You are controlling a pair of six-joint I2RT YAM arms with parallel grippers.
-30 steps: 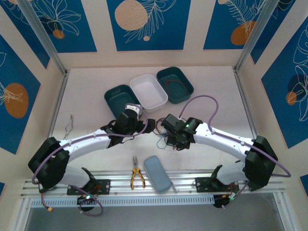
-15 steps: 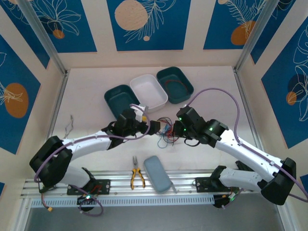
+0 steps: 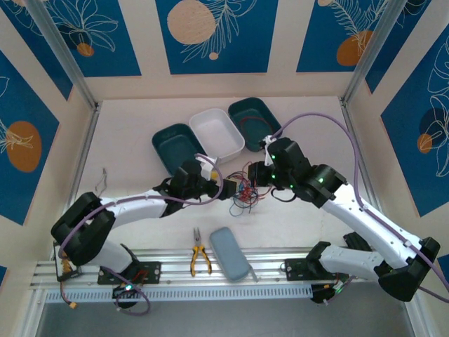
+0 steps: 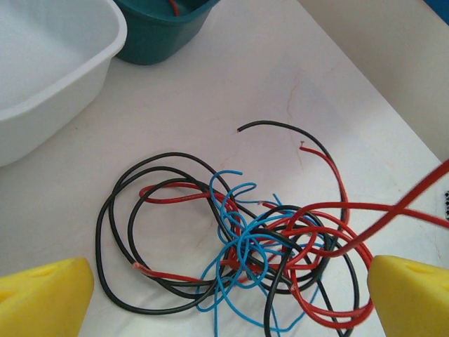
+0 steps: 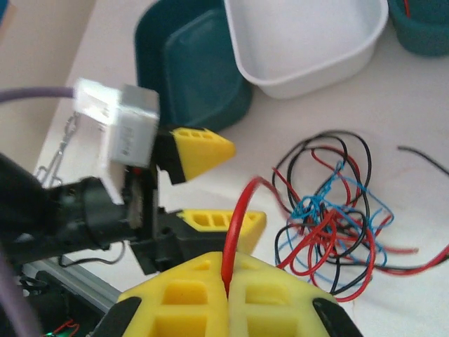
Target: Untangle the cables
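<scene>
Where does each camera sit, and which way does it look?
Top external: above and behind, looking down on the table; both arms show.
Left wrist: on the left arm, looking down at the cable tangle; left gripper open.
Right wrist: on the right arm, facing the left gripper; shut right gripper pinches a red cable.
Shared: cable tangle, white tub.

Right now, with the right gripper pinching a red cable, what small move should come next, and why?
Probably lower the left gripper, whose jaws stand open above the tangle, and close on it. The right gripper is shut on a red cable that leads into that tangle, so pulling unpinned could drag everything along.
</scene>
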